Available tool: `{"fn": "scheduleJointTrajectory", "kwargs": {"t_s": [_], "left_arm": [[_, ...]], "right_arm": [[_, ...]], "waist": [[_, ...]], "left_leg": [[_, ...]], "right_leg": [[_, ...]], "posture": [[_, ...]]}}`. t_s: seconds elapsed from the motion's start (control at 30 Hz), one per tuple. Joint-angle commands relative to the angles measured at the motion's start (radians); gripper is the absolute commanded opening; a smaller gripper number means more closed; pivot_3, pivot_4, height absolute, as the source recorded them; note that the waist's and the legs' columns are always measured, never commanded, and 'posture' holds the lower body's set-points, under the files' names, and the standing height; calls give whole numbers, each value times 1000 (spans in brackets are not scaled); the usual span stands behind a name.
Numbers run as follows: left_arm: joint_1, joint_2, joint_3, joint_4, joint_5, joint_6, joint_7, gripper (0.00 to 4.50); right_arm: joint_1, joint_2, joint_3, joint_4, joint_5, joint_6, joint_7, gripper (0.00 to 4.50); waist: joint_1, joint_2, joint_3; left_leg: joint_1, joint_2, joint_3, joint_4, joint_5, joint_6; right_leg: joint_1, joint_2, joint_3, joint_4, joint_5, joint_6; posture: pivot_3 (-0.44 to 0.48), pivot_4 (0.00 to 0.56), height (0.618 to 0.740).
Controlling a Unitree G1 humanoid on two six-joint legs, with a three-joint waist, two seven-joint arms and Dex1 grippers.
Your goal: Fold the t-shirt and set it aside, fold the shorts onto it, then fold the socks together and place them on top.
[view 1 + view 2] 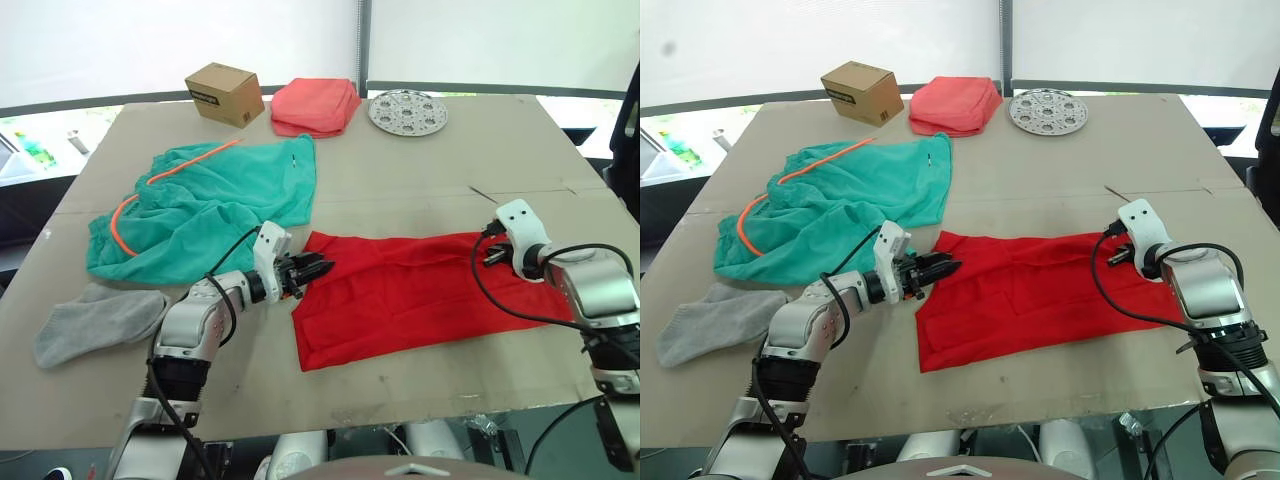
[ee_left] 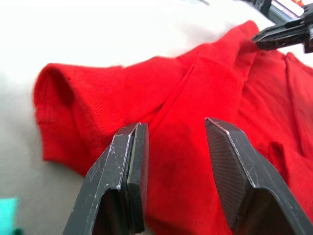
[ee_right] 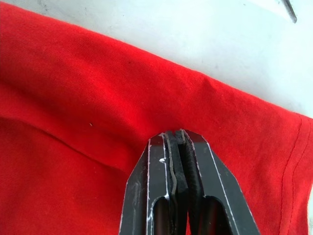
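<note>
A bright red t-shirt [image 1: 420, 290] lies spread as a wide, flattened band across the near middle of the brown table [image 1: 480, 150], its thin fabric creased in long folds and its left end bunched into a rounded hump. The left gripper [image 1: 318, 268] sits at that left end with its two black fingers [image 2: 124, 171] spread apart just above the red cloth, nothing between them. At the shirt's far right edge, the right gripper [image 3: 180, 142] has its fingers pressed together; the wrist view shows their tips against the red fabric, though whether cloth is caught between them cannot be told. Beyond the shirt's left end, the teal-green shorts [image 1: 205, 205] lie loosely crumpled, an orange drawstring cord [image 1: 190, 162] trailing along their upper edge. A light grey sock [image 1: 98, 320] rests near the table's left front, just beside the shorts. Along the far edge stand a small cardboard box [image 1: 225, 94] bearing a dark printed label too small to read, a folded coral-pink cloth [image 1: 315, 106] and a round perforated metal tray [image 1: 407, 111].
</note>
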Motion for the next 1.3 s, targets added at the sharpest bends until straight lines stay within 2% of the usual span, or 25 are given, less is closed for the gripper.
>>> {"fn": "scheduleJointTrajectory", "kwargs": {"t_s": [0.03, 0.23, 0.33, 0.4, 0.47, 0.7, 0.87, 1.03, 1.1, 1.13, 1.2, 1.23, 1.3], "left_arm": [[-8, 14, -29, 15, 46, -10, -10, 2095], [-11, 8, -70, 51, 126, -83, -6, 2095], [6, 11, -93, 54, 162, -148, -27, 1305], [14, 8, -92, 55, 178, -192, -32, 331], [28, 11, -85, 45, 190, -253, -45, 38], [60, 33, -73, 29, 227, -412, -83, 38], [79, 45, -67, 51, 296, -779, -135, 38], [117, 77, -106, 91, 326, -1060, -240, 38], [125, 79, -118, 114, 321, -1113, -265, 38], [128, 76, -117, 116, 306, -1105, -268, 38], [135, 55, -86, 76, 197, -945, -251, 38], [130, 42, -62, 61, 146, -845, -219, 666], [105, 15, -19, 38, 51, -654, -147, 1341]], "right_arm": [[11, -7, -14, -38, 9, -5, -7, 0], [22, -10, -13, -60, 20, 4, -10, 0], [23, -11, -9, -61, 23, 2, -11, 0], [23, -11, -6, -63, 25, 2, -11, 0], [24, -9, -5, -64, 26, 2, -11, 0], [22, -7, 1, -49, 27, -9, -10, 0], [22, -10, 5, -42, 27, -14, -6, 0], [26, -10, 6, -42, 28, -17, -5, 0], [30, -8, 9, -44, 28, -16, -6, 0], [30, -8, 10, -46, 28, -15, -5, 0], [29, -9, 12, -45, 28, -16, -5, 0], [28, -9, 13, -45, 28, -16, -4, 0], [27, -11, 13, -43, 28, -16, -3, 0]], "waist": [[0, 0, 0], [1, 0, 0], [1, 0, 0], [1, 0, 0], [1, 0, 0], [1, 0, 0], [2, 0, 0], [1, 0, 0], [1, 0, 0], [1, 0, 0], [1, 0, 0], [1, 0, 0], [1, 0, 0]], "left_leg": [[0, 0, 0, 0, 0, 0], [1, 0, 0, 0, 0, 0], [1, 0, 0, 0, 0, 0], [1, 0, 1, 0, 0, 0], [1, 0, 1, 0, 0, 0], [1, 0, 1, 0, 0, 0], [0, 0, 1, -1, 0, 0], [0, 1, 1, -2, 0, 0], [0, 1, 1, -2, 0, 0], [0, 1, 1, -2, 0, 0], [0, 1, 1, -2, 0, 0], [0, 1, 1, -2, 0, 0], [-1, 1, 0, -1, 0, 0]], "right_leg": [[0, 0, 0, 0, 0, 0], [1, -1, 0, 0, 0, 0], [1, -1, 1, 0, 0, 0], [1, -1, 1, 0, 0, 0], [1, -1, 1, 0, 0, 0], [0, -2, 0, 0, 0, -1], [0, -4, 0, -1, 0, -1], [-1, -10, 0, -1, -2, -5], [-1, -11, 0, -1, -2, -5], [-1, -11, 1, -1, -2, -5], [-1, -11, 0, -1, -2, -5], [-1, -11, 0, -1, -2, -5], [-1, -11, -1, -1, -2, -4]], "posture": [[0, 150, 740], [0, 150, 740], [0, 150, 740], [0, 150, 740], [0, 150, 740], [0, 150, 740], [0, 150, 740], [0, 150, 740], [0, 150, 740], [0, 150, 740], [0, 150, 740], [0, 150, 740], [0, 150, 740]]}}
